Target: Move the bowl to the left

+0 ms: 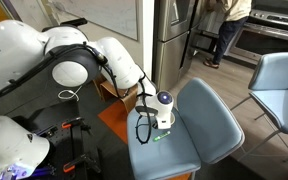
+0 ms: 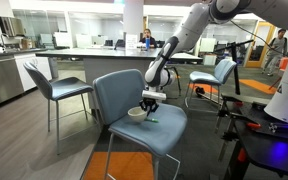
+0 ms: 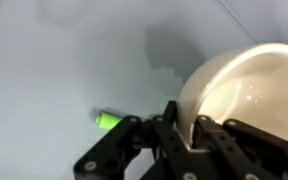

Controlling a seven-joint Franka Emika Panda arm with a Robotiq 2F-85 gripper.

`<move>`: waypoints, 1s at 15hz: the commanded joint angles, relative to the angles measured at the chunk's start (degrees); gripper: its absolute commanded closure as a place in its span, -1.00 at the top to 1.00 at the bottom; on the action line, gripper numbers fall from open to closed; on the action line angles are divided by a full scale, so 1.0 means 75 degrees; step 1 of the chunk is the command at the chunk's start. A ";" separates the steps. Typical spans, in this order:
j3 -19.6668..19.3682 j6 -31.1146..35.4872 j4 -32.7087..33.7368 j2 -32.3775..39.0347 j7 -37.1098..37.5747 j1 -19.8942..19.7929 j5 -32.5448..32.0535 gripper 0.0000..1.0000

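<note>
The fingers (image 3: 184, 135) were clamped on the rim of the bowl (image 3: 246, 95). It was held just above a blue chair seat, with a small green object (image 3: 105, 120) near its left. The arm (image 2: 182, 36) sloped steeply down from above, wrist vertical.

On my wrist feed the gripper (image 3: 189, 128) stands at the bottom edge, its dark fingers (image 3: 174, 135) straddling the white bowl (image 3: 249, 90)'s near rim; grip unclear. A small green object (image 3: 106, 120) lies left on the blue-grey seat (image 3: 54, 60).
</note>
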 commanded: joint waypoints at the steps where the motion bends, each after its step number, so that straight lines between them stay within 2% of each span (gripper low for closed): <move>1: 0.0404 -0.0123 0.0546 0.0353 -0.0695 -0.0408 0.0029 -0.94; 5: 0.0917 -0.0138 0.1271 0.0883 -0.1491 -0.0892 0.0035 -0.94; 9: 0.1201 -0.0283 0.1874 0.1379 -0.1938 -0.1186 0.0024 -0.94; 14: 0.1329 -0.0330 0.2355 0.1893 -0.2384 -0.1294 -0.0081 -0.94; 15: 0.1286 -0.0401 0.2325 0.1858 -0.2444 -0.1283 -0.0121 -0.24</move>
